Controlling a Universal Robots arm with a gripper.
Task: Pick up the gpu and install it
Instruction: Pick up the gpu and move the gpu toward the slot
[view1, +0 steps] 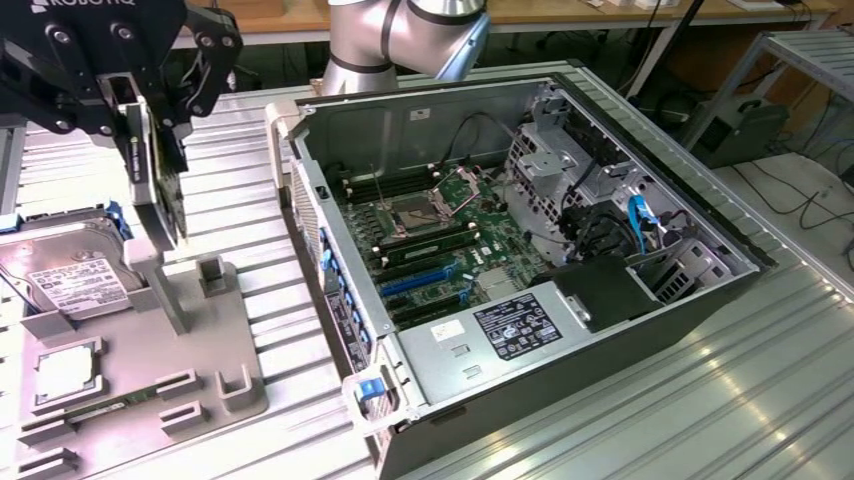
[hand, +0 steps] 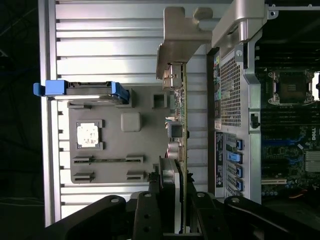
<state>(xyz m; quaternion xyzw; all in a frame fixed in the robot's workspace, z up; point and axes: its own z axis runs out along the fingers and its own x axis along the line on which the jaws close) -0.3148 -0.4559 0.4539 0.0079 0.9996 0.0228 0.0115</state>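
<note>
The pincer (view1: 144, 108) clamps the upright gpu (view1: 158, 205). It hangs over the grey holder (view1: 140, 355), beside the open case (view1: 387, 120).

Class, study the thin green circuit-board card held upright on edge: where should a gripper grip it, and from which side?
Pinch the thin green expansion card across its two flat faces at its upper edge, coming from above: it is upright, both broad faces exposed, and its edges are too narrow to clamp. The black gripper grips it so.
</note>
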